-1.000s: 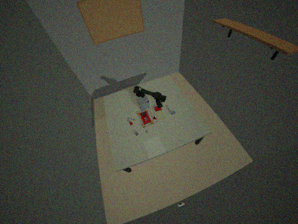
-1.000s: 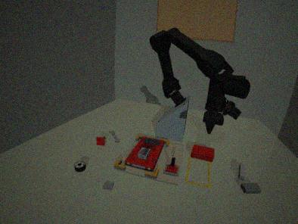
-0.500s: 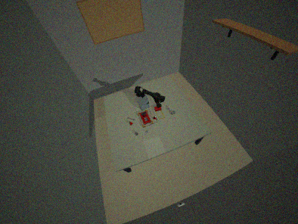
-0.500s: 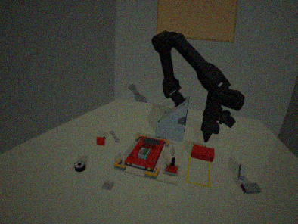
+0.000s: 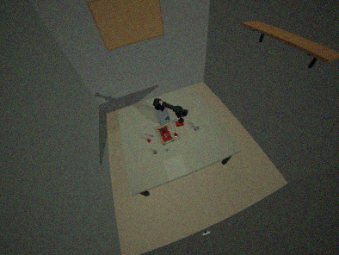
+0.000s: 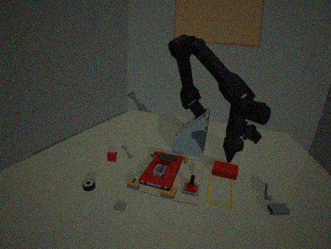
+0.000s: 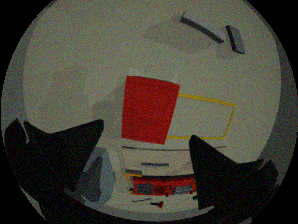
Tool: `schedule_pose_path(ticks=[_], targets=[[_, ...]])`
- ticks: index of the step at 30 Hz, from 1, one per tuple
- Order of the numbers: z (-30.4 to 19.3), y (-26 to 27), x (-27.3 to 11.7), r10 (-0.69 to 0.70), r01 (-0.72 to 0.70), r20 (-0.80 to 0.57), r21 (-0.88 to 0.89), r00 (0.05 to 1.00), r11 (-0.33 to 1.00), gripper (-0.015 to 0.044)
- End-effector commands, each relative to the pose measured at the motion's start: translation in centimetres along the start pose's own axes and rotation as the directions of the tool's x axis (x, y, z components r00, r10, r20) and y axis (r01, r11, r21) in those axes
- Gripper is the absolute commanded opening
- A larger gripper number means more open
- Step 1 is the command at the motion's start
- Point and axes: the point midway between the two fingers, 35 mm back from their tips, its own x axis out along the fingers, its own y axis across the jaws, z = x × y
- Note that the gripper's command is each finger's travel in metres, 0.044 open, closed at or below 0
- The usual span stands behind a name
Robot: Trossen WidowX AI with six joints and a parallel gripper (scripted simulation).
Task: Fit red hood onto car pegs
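The red hood [image 5: 180, 124] [image 6: 225, 169] [image 7: 150, 110] lies on the table, roof up, right of the jig in the exterior view, at the back end of a yellow outline [image 6: 219, 204] [image 7: 207, 99]. My gripper [image 6: 229, 160] [image 7: 147, 132] is open and empty, just above and behind the hood; in the wrist view the fingers stand wide, one toward each side of it. The red chassis [image 6: 173, 173] [image 7: 162, 189] sits in the jig with yellow corner brackets [image 6: 169, 192] [image 7: 133, 173]. The grey engine block [image 6: 160, 169] is on its deck. The pegs and the hood's holes cannot be made out.
A red piece with a black upright [image 6: 191, 188] stands between chassis and outline. A blue-grey wedge [image 6: 191, 140] [image 7: 103, 175] stands behind the jig. Grey blocks [image 6: 278, 209] [image 7: 235, 40] lie right of the outline. A black wheel [image 6: 88, 184] and red cube [image 6: 112, 156] lie left.
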Motion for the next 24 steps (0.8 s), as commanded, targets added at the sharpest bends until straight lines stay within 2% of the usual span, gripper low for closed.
schedule_pose_path(ticks=[1,24], targets=[[-0.2,0.2,0.6,0.003,-0.004,-0.007,-0.004,1.0,1.0,0.044],[-0.3,0.1,2.5,0.003,-0.003,-0.008,-0.004,1.0,1.0,0.044]])
